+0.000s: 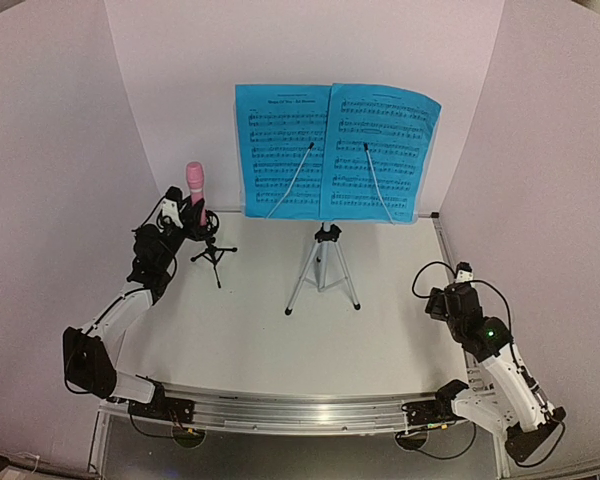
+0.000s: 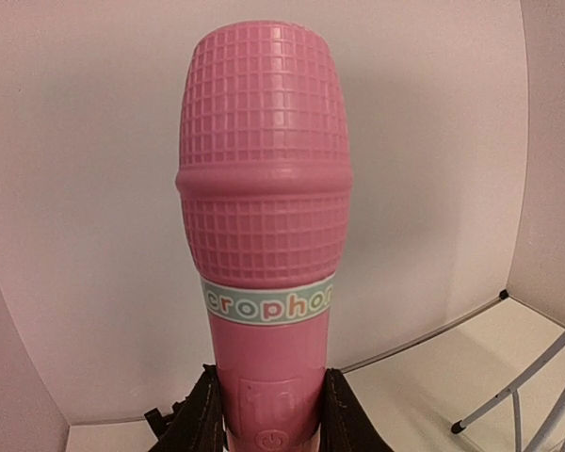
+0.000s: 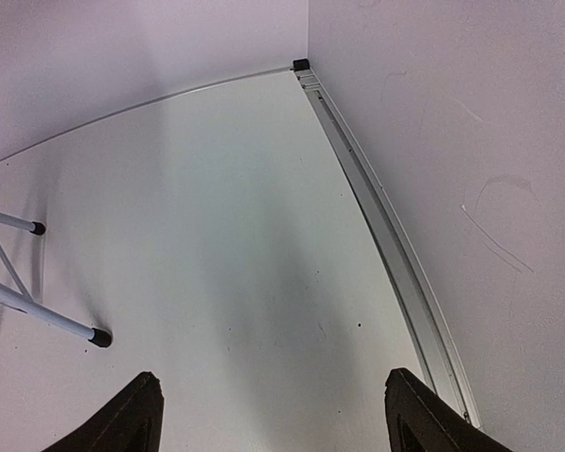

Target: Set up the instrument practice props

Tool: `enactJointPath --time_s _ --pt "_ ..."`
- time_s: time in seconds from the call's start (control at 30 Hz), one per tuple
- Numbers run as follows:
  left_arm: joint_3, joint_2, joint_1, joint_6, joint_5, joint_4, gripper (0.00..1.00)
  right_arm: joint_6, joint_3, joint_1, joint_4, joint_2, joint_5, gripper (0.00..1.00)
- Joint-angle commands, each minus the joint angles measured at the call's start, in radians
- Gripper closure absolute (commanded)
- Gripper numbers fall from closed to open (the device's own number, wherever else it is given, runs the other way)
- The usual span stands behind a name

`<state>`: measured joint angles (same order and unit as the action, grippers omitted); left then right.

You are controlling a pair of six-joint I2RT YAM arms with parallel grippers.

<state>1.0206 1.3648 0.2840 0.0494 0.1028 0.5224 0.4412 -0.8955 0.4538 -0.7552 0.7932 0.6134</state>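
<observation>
two blue music sheets point(image 1: 280, 150) sit side by side on one music stand point(image 1: 326, 238) with silver tripod legs, mid-back of the table point(image 1: 250, 340). one pink microphone point(image 2: 264, 217), head grid-textured plastic, stands upright over one black tripod mic holder point(image 1: 214, 254) at back left, handle pinched by the left gripper point(image 2: 268, 419). the right gripper point(image 3: 273, 414) hangs spread wide beside the metal edge rail point(image 3: 384, 235), well apart from the stand.

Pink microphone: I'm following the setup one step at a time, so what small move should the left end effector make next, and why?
Probably ease it down into the small black tripod holder. The left end effector grips the pink microphone upright by its handle, close above the holder, and I cannot tell whether it is seated. The blue sheets already sit on the stand.
</observation>
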Motion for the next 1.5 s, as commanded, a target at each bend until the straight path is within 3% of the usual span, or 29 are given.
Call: enactJointPath --time_s 0.0,0.13,0.23,0.4,0.53,0.7,0.8,0.93,1.0,1.1,1.27,1.4,1.47 --pt "0.004 -0.045 -0.007 -0.011 0.006 0.020 0.55 -0.014 -0.025 -0.005 0.030 0.015 -0.016 0.21" --pt "-0.001 -0.069 -0.007 -0.005 0.018 -0.011 0.29 -0.021 -0.030 -0.006 0.034 0.030 -0.021 0.21" --pt "-0.006 -0.093 -0.007 -0.010 0.013 -0.030 0.20 -0.026 -0.036 -0.005 0.042 0.056 -0.030 0.21" --pt "0.018 -0.160 -0.007 -0.010 -0.014 -0.104 0.14 -0.079 -0.074 -0.005 0.065 0.169 -0.058 0.20" --pt "0.037 -0.237 -0.019 -0.004 -0.143 -0.162 0.11 -0.166 -0.127 -0.041 0.147 0.274 -0.086 0.19" --pt "0.018 -0.336 -0.081 -0.053 -0.201 -0.287 0.10 -0.183 -0.157 -0.278 0.286 0.408 -0.312 0.20" --pt "-0.007 -0.382 -0.173 -0.162 -0.230 -0.379 0.11 -0.163 -0.135 -0.397 0.380 0.462 -0.431 0.20" --pt "-0.095 -0.435 -0.323 -0.275 -0.260 -0.477 0.11 -0.196 -0.020 -0.475 0.597 0.466 -0.590 0.20" --pt "-0.157 -0.454 -0.376 -0.290 -0.245 -0.490 0.09 -0.221 0.109 -0.483 0.819 0.420 -0.691 0.20" --pt "-0.290 -0.427 -0.419 -0.245 -0.171 -0.485 0.05 -0.215 0.301 -0.499 1.116 0.358 -0.679 0.18" --pt "-0.387 -0.276 -0.429 -0.101 -0.106 -0.479 0.00 -0.260 0.422 -0.522 1.243 0.375 -0.782 0.18" --pt "-0.423 -0.183 -0.429 -0.061 0.041 -0.462 0.00 -0.304 0.530 -0.534 1.340 0.378 -0.742 0.18" --pt "-0.476 -0.151 -0.429 0.078 0.128 -0.401 0.00 -0.322 0.595 -0.535 1.378 0.364 -0.697 0.18"
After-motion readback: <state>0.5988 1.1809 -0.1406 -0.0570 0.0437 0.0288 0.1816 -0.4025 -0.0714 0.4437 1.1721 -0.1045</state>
